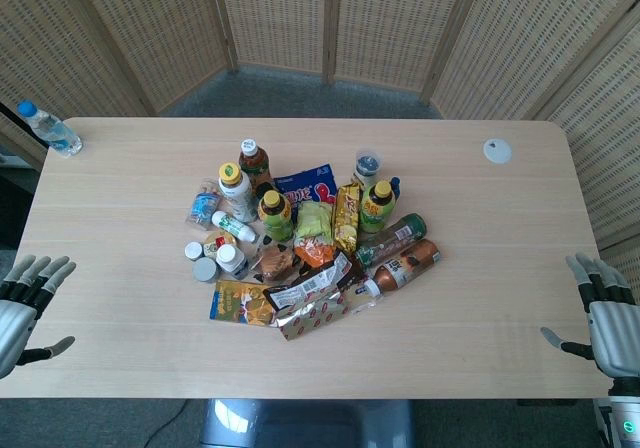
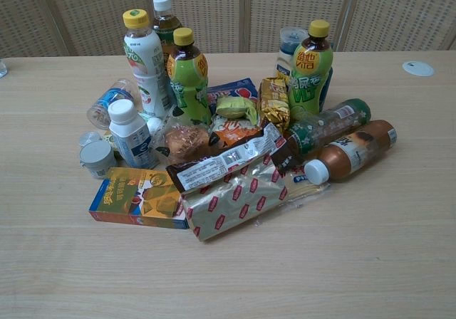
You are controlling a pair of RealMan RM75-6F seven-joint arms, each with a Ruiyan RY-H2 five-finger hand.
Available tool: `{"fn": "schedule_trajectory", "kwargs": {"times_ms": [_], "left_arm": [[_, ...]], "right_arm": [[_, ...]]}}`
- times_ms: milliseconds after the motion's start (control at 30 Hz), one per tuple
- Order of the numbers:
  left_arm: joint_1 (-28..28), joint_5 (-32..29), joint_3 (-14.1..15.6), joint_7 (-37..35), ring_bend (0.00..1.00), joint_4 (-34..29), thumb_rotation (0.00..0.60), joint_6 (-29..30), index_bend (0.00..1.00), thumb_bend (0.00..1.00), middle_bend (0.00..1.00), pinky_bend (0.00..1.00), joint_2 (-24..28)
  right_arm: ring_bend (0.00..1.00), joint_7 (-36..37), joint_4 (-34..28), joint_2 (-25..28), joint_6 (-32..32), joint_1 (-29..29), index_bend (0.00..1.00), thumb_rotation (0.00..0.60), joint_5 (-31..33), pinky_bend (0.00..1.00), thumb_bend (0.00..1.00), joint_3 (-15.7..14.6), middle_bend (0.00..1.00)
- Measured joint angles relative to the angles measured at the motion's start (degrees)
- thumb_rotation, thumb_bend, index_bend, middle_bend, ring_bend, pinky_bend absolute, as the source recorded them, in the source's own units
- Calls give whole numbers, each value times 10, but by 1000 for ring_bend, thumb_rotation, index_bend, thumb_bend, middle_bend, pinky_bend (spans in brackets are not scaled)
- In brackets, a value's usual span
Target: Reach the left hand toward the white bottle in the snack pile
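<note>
While the white bottle [image 2: 132, 135] stands in the pile, left hand [image 1: 28, 298] rests apart, fingers spread

place: staged test room | evidence: woven folding screens [image 1: 400, 28] enclosing bare wooden table [image 1: 480, 268]

Wooden table [image 1: 480, 258] carries snack pile [image 1: 300, 243], water bottle [image 1: 48, 128], white cap [image 1: 497, 150]

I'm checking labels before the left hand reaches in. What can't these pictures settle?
- Small white bottle: label print too small in both views.
- Left hand: cut off by the head view's left edge; absent from chest view.
- Right hand: cut off at the right edge.
- Clear lying bottle: partly hidden behind the white bottle, chest view.
</note>
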Motion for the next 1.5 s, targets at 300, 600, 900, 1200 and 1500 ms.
{"fn": "schedule_trajectory", "kwargs": {"times_ms": [300,600,900,1200,1500], "left_arm": [[-3,-5,0,1,0,6,600,-8,0,0,0,0,-3],[-48,7,-5,11,0,28,600,-67,0,0,0,0,-35],[-127,21,-36,109,0,13,600,-150,0,0,0,0,-74],[-212,-50,-80,196,0,5,600,-276,0,0,0,0,-148],[-258,-114,-105,250,0,25,600,-320,0,0,0,0,-221]], "right_arm": [[0,1,-1,0,1,-1,0,540,-1,0,0,-1,0],[0,2,1,0,-3,0,0,535,4,0,0,0,0],[0,4,4,-2,-6,1,0,536,8,0,0,1,0],[0,16,5,3,-5,0,0,535,11,0,0,4,0],[0,19,8,2,-8,1,0,537,15,0,0,5,0]]}}
